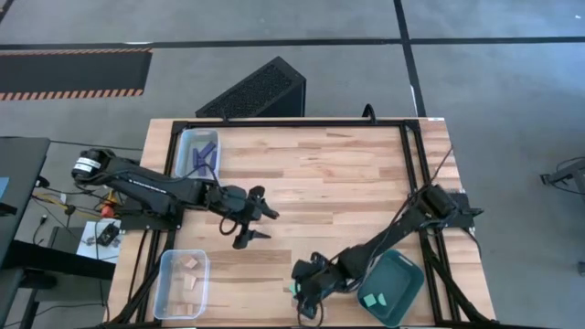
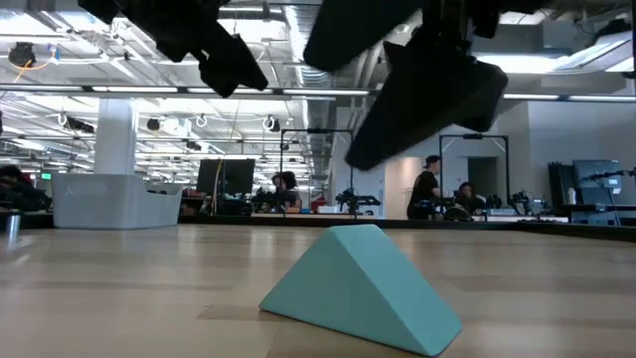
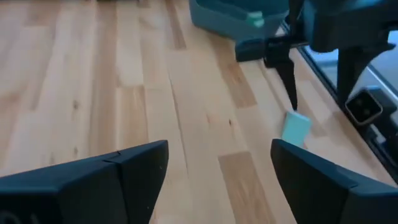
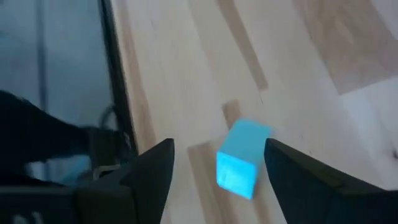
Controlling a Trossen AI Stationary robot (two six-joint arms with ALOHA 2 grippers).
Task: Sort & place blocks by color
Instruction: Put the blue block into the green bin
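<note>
Worktop (image 1: 320, 174): light butcher-block wood in a black frame.

Left arm (image 1: 146, 187) comes in from the left edge. Left gripper (image 1: 251, 222) hangs over bare wood left of centre, fingers spread wide, holding nothing.

Right arm (image 1: 402, 228) runs from the right edge down toward the near edge. Right gripper (image 1: 304, 294) sits low by the near edge, fingers spread, nothing clamped. In the right wrist view a teal block (image 4: 241, 158) lies on the wood between the 2 fingers; no contact visible on either side.

Containers, 3:
- Dark teal tray (image 1: 409, 291), near right corner, just beside the right gripper. At least 1 light teal block (image 1: 370, 300) inside; count unclear.
- Clear bin (image 1: 170, 265), near left corner, holds pale tan blocks (image 1: 189, 283), several, exact count not readable.
- Clear bin (image 1: 186, 137), far left corner, holds dark blue-purple blocks (image 1: 205, 155), count not readable.

Loose piece: the teal block at the right gripper. Low view shows it close up as a wedge shape (image 2: 358, 288) flat on the wood, dark gripper bodies above it. Left wrist view shows the same block (image 3: 296, 127) right below the right gripper's finger tip, with the tray beyond.

Beyond the worktop: a black perforated box (image 1: 260, 91) on the grey floor, and people standing in the room in the low view.
</note>
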